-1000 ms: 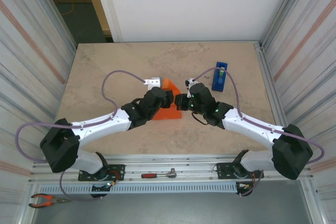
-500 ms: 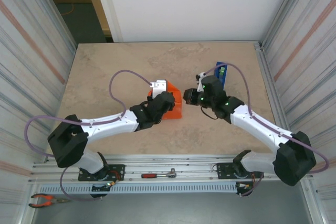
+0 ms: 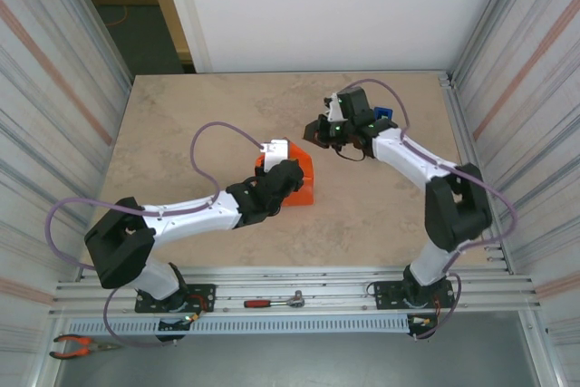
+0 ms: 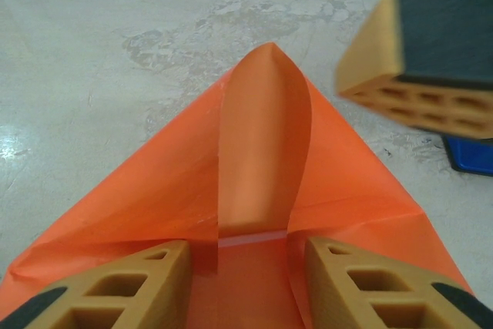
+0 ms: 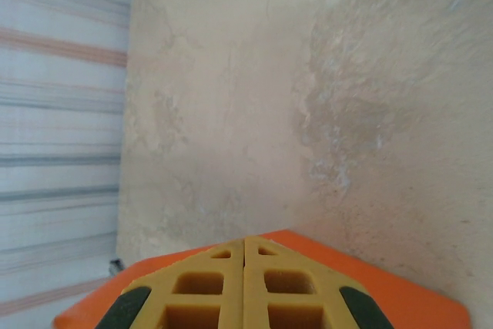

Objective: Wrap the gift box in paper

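As left hand [image 4: 248, 258] straddles paper [image 4: 262, 129] flap, right hand [image 5: 244, 243] closed, seemingly above table [image 5: 231, 75].

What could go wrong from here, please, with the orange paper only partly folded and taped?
1. The paper flap stands up curled, with just one short tape strip at its base; it may spring open if the left gripper moves away.
2. The shut right gripper hovers near the paper's edge and might snag a loose corner.
3. The right arm reaches over the blue tape dispenser and could knock it.
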`<control>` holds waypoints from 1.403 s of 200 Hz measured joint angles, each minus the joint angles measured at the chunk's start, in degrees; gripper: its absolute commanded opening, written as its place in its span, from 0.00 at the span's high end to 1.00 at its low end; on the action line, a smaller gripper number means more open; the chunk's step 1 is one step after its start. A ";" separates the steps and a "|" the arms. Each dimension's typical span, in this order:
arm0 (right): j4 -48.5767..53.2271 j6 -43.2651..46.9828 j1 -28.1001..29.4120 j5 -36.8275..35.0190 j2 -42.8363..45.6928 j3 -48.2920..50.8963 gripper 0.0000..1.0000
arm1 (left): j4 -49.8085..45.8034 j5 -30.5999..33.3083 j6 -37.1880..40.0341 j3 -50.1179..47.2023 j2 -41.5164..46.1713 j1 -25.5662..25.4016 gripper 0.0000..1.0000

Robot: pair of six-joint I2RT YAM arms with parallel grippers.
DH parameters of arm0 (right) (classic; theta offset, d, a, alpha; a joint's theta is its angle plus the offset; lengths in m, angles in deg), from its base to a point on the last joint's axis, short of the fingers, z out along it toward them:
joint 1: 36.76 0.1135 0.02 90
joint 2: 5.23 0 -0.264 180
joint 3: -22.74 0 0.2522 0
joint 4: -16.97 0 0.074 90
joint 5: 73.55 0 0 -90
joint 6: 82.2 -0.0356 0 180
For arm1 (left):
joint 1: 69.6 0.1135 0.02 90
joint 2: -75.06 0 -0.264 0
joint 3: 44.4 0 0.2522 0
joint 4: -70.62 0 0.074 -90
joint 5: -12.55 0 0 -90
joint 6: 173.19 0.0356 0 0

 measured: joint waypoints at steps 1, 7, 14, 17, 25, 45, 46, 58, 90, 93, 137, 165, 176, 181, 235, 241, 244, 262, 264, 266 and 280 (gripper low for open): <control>0.04 -0.02 0.00 0.20 -0.20 -0.13 1.00 | 0.02 0.00 0.00 -0.02 0.00 0.00 0.57; 0.33 -0.15 0.00 1.44 -1.90 -1.36 1.00 | 0.17 0.04 0.00 -0.07 0.00 0.00 0.57; 0.61 -0.24 0.04 2.86 -3.56 -2.58 1.00 | 0.24 0.11 0.00 -0.09 0.00 0.00 0.57; 0.70 -0.31 0.15 3.41 -4.13 -3.06 1.00 | 0.28 0.13 0.00 -0.09 0.00 -0.02 0.57; 0.96 -0.52 0.22 4.85 -5.66 -4.20 1.00 | 0.37 0.15 0.00 -0.13 0.00 -0.04 0.57; 1.97 -0.72 0.74 7.80 -7.58 -5.60 1.00 | 0.46 0.22 0.00 -0.22 0.00 -0.11 0.57; 2.01 -0.70 0.79 7.87 -7.58 -5.60 1.00 | 0.48 0.22 0.00 -0.22 0.00 -0.11 0.57; 3.06 -0.57 1.42 8.96 -7.58 -5.60 1.00 | 0.48 0.24 0.00 -0.22 0.00 -0.11 0.57; 5.18 0.55 2.82 10.91 -7.30 -5.46 1.00 | 0.44 0.35 0.00 -0.22 -0.11 -0.11 0.58; 5.16 0.55 2.89 10.95 -7.17 -5.35 1.00 | 0.42 0.35 0.00 -0.22 -0.11 -0.15 0.58; 5.27 1.53 2.71 10.88 -1.05 -0.72 1.00 | 0.33 0.79 -0.02 -0.15 -0.26 -0.26 0.58; 5.57 2.01 2.82 10.93 0.15 0.72 1.00 | 0.33 0.81 -0.04 -0.15 -0.37 -0.26 0.58; 5.66 2.03 2.82 10.86 0.31 0.74 1.00 | 0.33 0.83 -0.04 -0.15 -0.37 -0.26 0.58; 5.88 2.08 2.82 10.80 0.42 0.74 1.00 | 0.33 0.83 -0.04 -0.15 -0.37 -0.26 0.58; 6.64 3.26 3.26 8.96 2.23 2.34 1.00 | -0.09 0.74 -0.04 -0.13 -0.28 -0.35 0.58; 5.99 3.26 3.30 8.74 2.60 2.93 1.00 | -0.33 0.72 -0.04 -0.04 -0.15 -0.37 0.58; 5.55 3.28 3.37 8.68 2.80 3.28 1.00 | -0.35 0.72 -0.04 -0.04 0.04 -0.37 0.58; 2.05 3.08 3.45 8.55 4.17 6.03 1.00 | -1.03 -1.42 -0.07 -0.07 1.27 0.24 0.58; 1.66 3.08 3.45 8.52 4.33 6.34 1.00 | -1.05 -1.75 -0.07 -0.09 1.36 0.37 0.57; 1.29 3.06 3.48 8.52 4.52 6.64 1.00 | -1.20 -2.29 -0.09 -0.13 1.57 0.57 0.57; -1.05 2.97 3.58 8.50 5.40 8.41 1.00 | -1.97 -7.93 -0.28 -0.63 4.02 2.49 0.57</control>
